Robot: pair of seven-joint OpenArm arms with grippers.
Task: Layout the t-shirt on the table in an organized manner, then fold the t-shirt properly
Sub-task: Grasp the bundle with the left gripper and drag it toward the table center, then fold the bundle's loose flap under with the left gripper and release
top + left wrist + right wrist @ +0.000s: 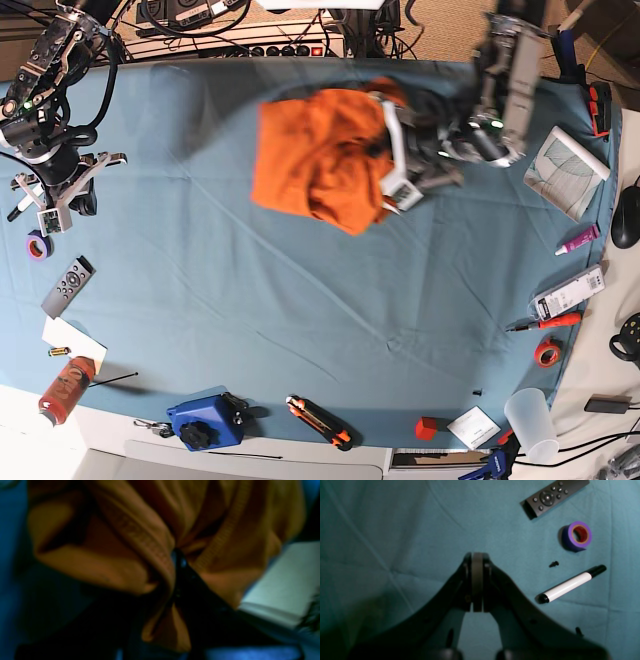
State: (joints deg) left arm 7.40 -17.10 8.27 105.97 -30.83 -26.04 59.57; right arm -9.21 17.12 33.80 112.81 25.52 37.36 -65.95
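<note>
Gripping bunched t-shirt (pixel 315 165) at its right edge with left gripper (pixel 175 562), clamped on cloth; right gripper (pixel 477 580) shut, empty, well apart over the table (pixel 300 320).

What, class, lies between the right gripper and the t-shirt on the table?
Nothing visible: only bare table separates the right gripper from the t-shirt. The remote and tape roll lie beside that gripper, away from the shirt.
</note>
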